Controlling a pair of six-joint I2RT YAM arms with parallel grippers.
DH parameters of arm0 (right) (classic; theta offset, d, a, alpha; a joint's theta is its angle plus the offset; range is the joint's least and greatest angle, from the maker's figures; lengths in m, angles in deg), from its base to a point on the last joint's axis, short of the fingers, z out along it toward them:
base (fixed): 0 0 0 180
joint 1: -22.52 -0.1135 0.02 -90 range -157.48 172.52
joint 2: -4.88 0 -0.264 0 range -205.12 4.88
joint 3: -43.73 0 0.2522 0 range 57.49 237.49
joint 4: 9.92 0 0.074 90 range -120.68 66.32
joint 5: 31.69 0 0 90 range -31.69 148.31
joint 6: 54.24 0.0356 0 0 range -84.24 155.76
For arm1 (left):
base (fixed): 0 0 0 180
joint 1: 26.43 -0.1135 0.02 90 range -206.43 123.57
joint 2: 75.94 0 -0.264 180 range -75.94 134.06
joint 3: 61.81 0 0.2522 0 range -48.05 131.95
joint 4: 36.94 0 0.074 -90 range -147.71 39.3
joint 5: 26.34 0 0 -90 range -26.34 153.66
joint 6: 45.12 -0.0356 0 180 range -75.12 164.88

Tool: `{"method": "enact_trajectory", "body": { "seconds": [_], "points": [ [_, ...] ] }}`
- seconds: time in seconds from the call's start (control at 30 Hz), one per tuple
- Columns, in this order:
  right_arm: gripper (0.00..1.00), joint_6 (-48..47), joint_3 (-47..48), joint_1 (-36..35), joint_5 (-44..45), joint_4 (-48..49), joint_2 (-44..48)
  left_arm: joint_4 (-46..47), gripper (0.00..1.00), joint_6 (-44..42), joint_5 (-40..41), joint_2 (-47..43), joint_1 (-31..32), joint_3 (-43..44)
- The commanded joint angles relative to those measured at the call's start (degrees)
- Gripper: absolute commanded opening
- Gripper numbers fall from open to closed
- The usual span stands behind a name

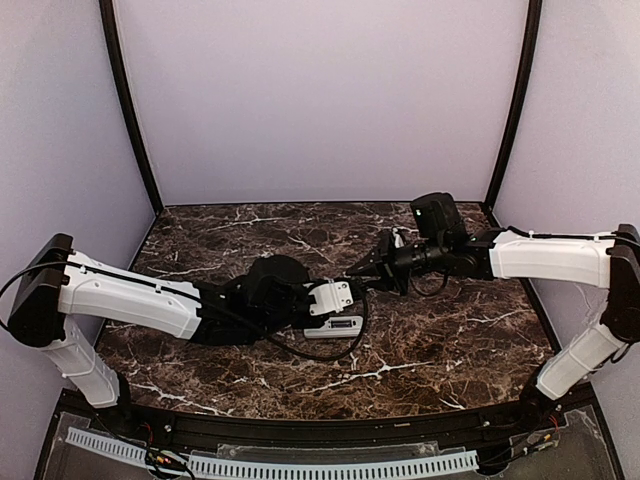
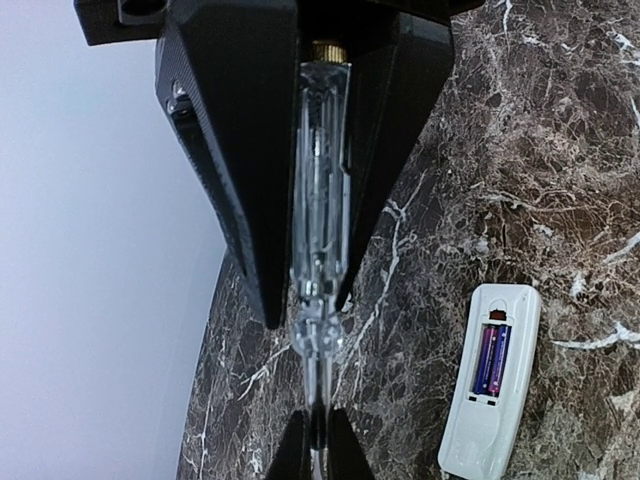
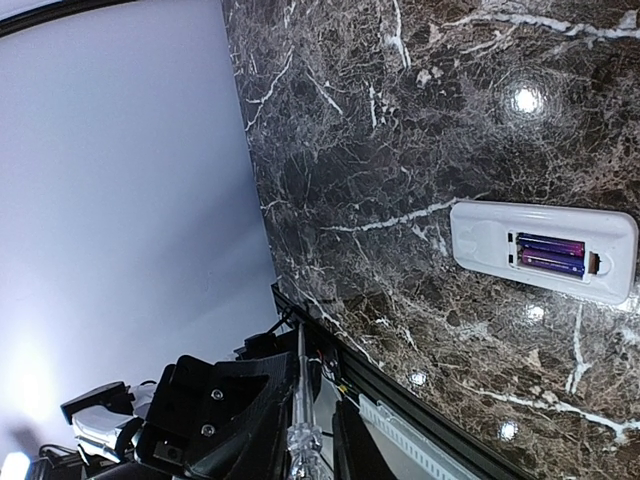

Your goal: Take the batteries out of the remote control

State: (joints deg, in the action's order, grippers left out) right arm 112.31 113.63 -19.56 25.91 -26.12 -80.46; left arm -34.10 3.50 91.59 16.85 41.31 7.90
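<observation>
The white remote control [image 1: 335, 327] lies back-up on the marble, its battery recess open. Two purple-magenta batteries [image 2: 492, 360] sit side by side in the recess and also show in the right wrist view [image 3: 550, 253]. My left gripper [image 2: 308, 305] is shut on the metal shaft of a screwdriver [image 2: 320, 200]. The right gripper [image 2: 320, 425] faces it, its two black fingertips still slightly open around the clear handle. In the top view both grippers [image 1: 372, 272] meet just behind the remote, above the table. Neither touches the remote [image 2: 480, 440] [image 3: 480, 240].
The dark marble table [image 1: 450, 340] is bounded by pale walls on three sides. A black front edge with a white slotted cable rail [image 1: 270, 465] runs along the near side. That rail [image 3: 420, 440] also shows close behind the screwdriver [image 3: 301, 390] in the right wrist view.
</observation>
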Motion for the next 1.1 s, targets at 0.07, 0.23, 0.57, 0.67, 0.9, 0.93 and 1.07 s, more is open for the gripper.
{"method": "enact_trajectory", "body": {
  "seconds": [0.07, 0.23, 0.57, 0.67, 0.9, 0.93, 1.07],
  "points": [
    [0.14, -1.2, 0.9, 0.1, -1.0, 0.2, -0.7, 0.6, 0.0, -0.6, 0.2, 0.0, 0.3, 1.3],
    [0.1, -1.3, 0.8, 0.0, -0.9, 0.2, -0.5, 0.6, 0.0, -0.8, 0.4, 0.2, 0.3, 1.3],
    [0.0, -2.6, 0.9, 0.1, -1.1, -0.6, -0.4, 1.2, 0.0, -0.4, 1.7, 0.4, 0.3, 1.7],
    [0.0, -3.5, 1.0, 0.1, -0.8, -0.9, -0.1, -1.4, 0.13, 2.1, 3.2, 0.7, 0.3, 3.2],
    [0.0, -6.3, 1.2, 0.3, 0.3, -2.5, 0.8, -4.1, 0.67, 6.0, 3.0, -1.2, 0.3, 2.7],
    [0.0, -6.8, 1.1, 0.4, 0.5, -2.7, 1.0, -4.3, 0.72, 6.8, 2.7, -1.6, 0.3, 2.6],
    [0.0, -9.2, 0.7, 0.8, 1.4, -3.3, 1.9, -5.2, 0.87, 9.9, 0.8, -5.1, 0.3, 0.4]
  ]
}}
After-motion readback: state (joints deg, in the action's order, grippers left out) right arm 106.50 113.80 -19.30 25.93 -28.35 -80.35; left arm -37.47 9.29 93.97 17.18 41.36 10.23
